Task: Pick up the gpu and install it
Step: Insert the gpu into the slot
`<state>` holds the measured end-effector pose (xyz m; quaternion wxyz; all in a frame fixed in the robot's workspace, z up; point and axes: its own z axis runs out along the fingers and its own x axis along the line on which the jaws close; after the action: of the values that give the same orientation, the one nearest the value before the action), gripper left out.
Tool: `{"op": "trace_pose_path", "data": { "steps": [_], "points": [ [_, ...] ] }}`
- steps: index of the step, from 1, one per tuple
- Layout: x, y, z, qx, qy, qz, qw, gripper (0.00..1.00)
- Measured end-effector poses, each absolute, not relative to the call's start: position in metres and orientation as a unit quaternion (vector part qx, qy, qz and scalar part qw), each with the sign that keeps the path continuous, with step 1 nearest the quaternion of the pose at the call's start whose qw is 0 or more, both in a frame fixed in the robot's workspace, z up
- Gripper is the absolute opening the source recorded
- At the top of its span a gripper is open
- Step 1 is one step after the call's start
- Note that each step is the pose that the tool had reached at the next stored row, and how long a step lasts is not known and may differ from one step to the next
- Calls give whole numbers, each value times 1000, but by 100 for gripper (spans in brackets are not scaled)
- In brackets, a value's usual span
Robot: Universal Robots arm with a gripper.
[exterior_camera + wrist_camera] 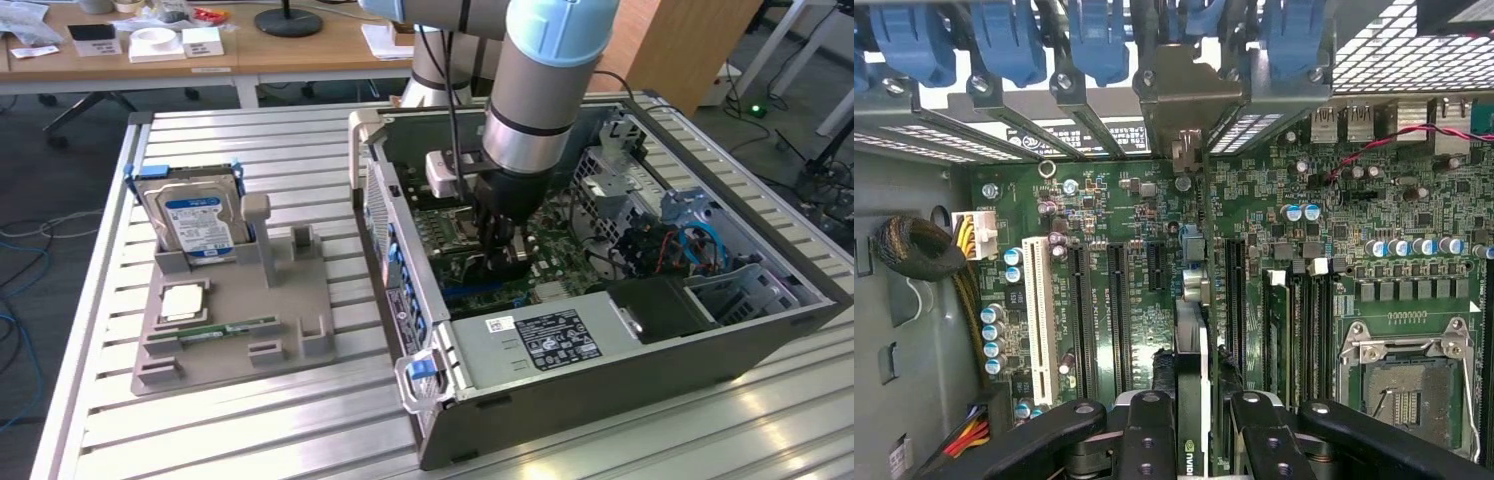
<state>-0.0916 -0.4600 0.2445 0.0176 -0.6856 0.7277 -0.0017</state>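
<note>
The gpu (pixel 1192 335) appears edge-on in the wrist view, a thin card standing upright over the green motherboard (pixel 1294 250). It runs between the long black slots (pixel 1119 305) towards the metal rear bracket openings (pixel 1184 95). My gripper (pixel 1199 410) is opening around it, one black finger on each side. I cannot tell whether the card is seated in a slot. In the exterior view my gripper (pixel 499 255) reaches straight down inside the open computer case (pixel 614 370), low over the board; the arm hides the card there.
A grey holder (pixel 274 320) at the exterior view's left carries a hard drive (pixel 198 215), a silver chip (pixel 182 300) and a memory stick (pixel 227 328). Inside the case are the power supply (pixel 547 335), drive cages (pixel 627 160), cables (pixel 914 250) and an open CPU socket (pixel 1399 385).
</note>
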Motion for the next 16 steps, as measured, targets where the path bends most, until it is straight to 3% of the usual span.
{"op": "trace_pose_path", "data": {
  "steps": [16],
  "points": [
    [-92, -461, 243, -685, 728, -2, 18, 26]
  ]
}}
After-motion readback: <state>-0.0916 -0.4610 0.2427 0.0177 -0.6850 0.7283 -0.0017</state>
